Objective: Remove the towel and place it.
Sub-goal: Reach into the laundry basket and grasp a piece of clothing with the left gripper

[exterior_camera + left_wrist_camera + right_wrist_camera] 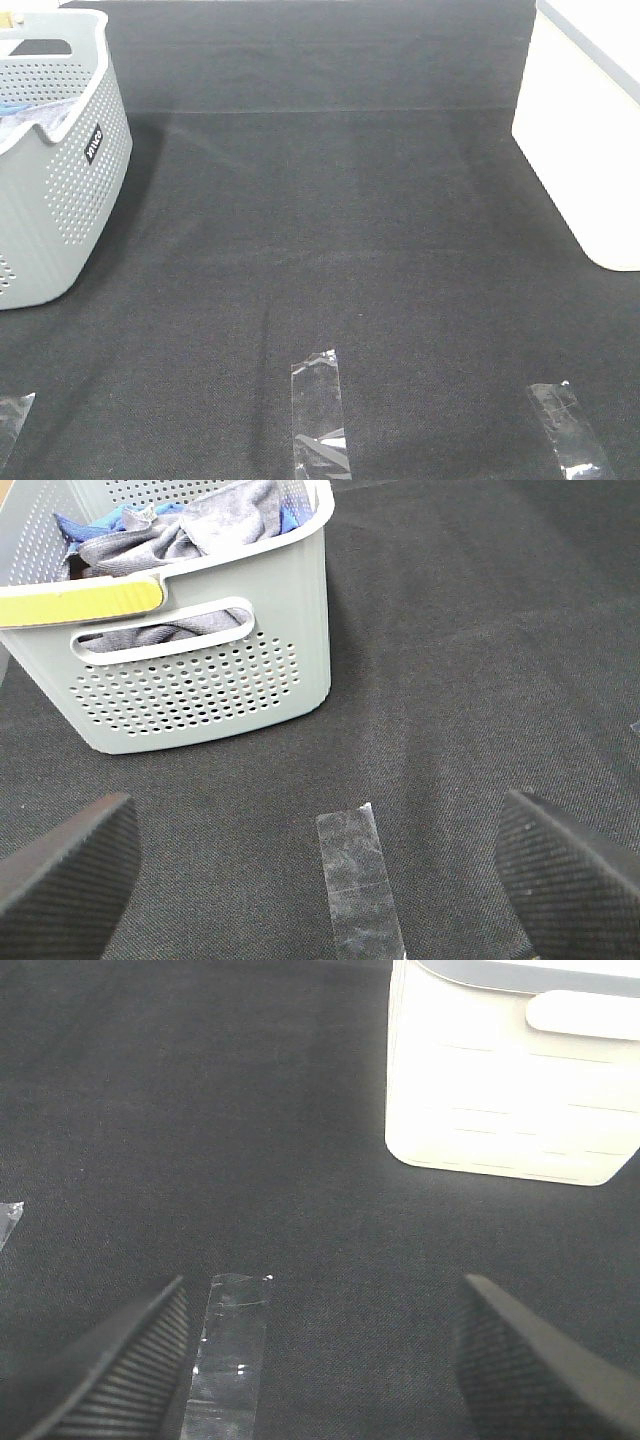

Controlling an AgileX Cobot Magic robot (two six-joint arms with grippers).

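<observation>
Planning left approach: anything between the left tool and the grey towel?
Only the near wall of the basket; the towel sits bunched inside. Just flat tape on the mat before the left tool. The top is open.

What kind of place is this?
Probably a robot test bench arranged for laundry work: a black fabric-covered table with clear tape marks, a grey perforated basket holding a towel, and a white bin.

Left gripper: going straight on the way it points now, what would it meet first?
Likely the black table cover near the tape strip, since the left gripper seems angled downward. On a flatter line, the perforated wall of the grey basket comes next. Depth is unclear.
</observation>
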